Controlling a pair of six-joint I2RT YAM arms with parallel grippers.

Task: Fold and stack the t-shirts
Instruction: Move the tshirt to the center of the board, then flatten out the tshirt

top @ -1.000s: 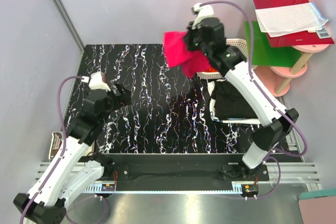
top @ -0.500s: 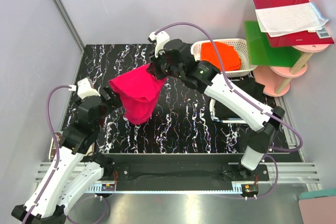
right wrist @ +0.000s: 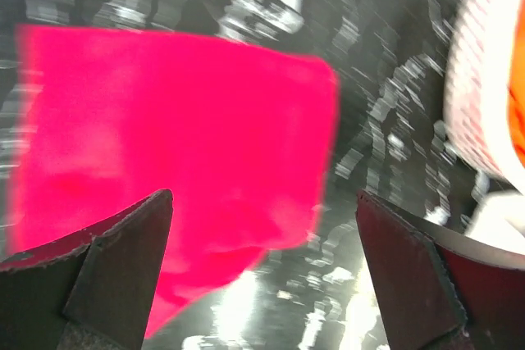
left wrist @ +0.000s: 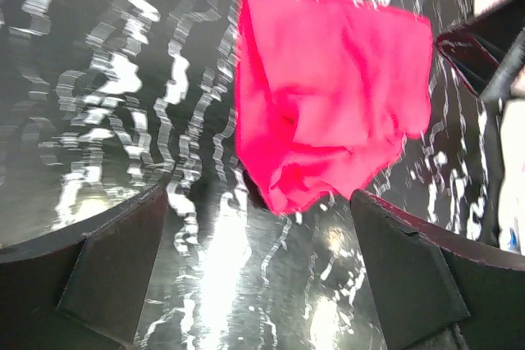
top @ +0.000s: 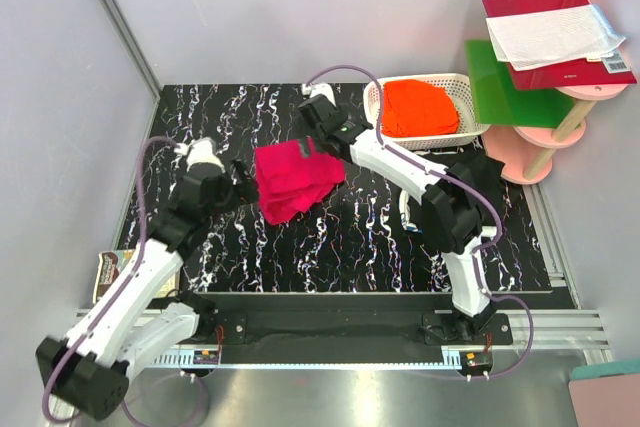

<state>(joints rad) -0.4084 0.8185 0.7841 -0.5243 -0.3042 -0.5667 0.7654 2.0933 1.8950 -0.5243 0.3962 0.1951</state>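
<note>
Top external shows orange t-shirt (top: 420, 107) in basket (top: 372, 107), left end effector (left wrist: 258, 202) spread, right end effector (right wrist: 264, 198) spread

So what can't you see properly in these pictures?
- Top view: whatever lies under the right arm at its elbow. The arm covers it.
- Top view: the writing on the white paper. It is too small to read.
- Right wrist view: the white basket. It is blurred and cut off by the right edge.
- Right wrist view: the orange shirt. Only a sliver shows at the right edge.
</note>
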